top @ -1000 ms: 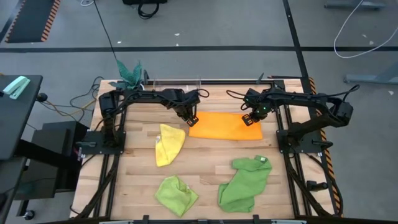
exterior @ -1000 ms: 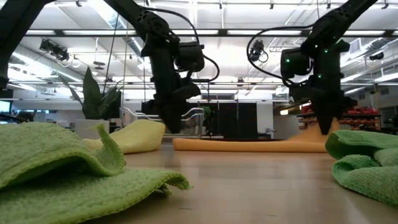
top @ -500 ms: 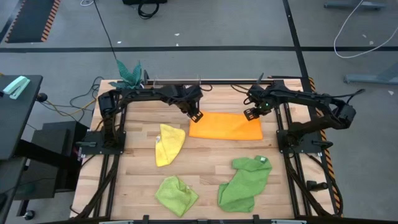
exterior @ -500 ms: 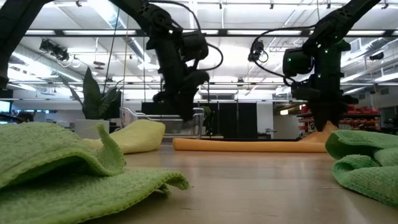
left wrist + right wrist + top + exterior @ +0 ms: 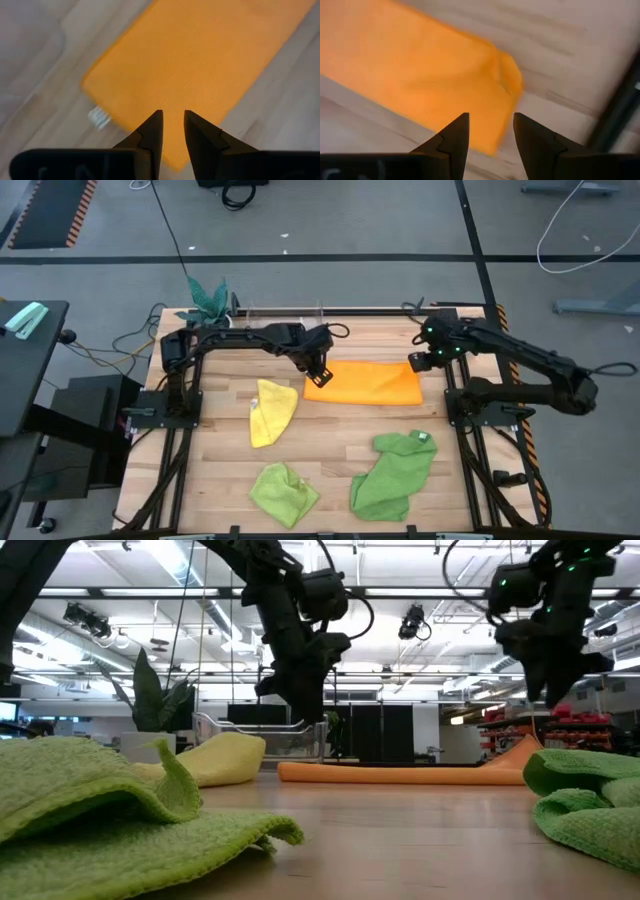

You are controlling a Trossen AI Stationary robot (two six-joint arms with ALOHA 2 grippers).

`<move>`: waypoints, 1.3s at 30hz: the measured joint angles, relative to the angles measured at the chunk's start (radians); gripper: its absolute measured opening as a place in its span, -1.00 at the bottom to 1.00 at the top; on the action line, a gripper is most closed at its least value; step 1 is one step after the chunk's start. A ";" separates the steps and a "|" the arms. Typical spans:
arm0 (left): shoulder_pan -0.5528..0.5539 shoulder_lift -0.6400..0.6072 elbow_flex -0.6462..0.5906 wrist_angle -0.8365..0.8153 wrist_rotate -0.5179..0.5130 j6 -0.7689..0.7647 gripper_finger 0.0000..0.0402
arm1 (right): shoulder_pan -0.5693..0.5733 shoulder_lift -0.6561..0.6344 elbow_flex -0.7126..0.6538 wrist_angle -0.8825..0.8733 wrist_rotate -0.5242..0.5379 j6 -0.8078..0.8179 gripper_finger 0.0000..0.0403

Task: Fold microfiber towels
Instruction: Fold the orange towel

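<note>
The orange towel lies flat as a folded rectangle on the far middle of the table, with a small white tag at its edge. My left gripper hovers open above its left end. My right gripper hovers open above its right end. Both hang well clear of the table in the low view, my left gripper and my right gripper. The yellow towel, the lime green towel and the larger green towel lie crumpled nearer the front.
A teal-leaved plant stands at the far left corner. A clear plastic bin stands at the far edge. The arms' dark frames line both sides of the table. Bare wood shows between the towels.
Both grippers have risen off the orange towel, which stays flat on the table. My right gripper has also gone toward the table's right edge. My left gripper has drifted a little to the right.
</note>
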 joint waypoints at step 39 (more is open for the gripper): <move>0.013 -0.001 0.001 0.070 -0.002 0.027 -0.69 | -0.170 0.439 -0.003 0.126 0.178 -0.033 -0.96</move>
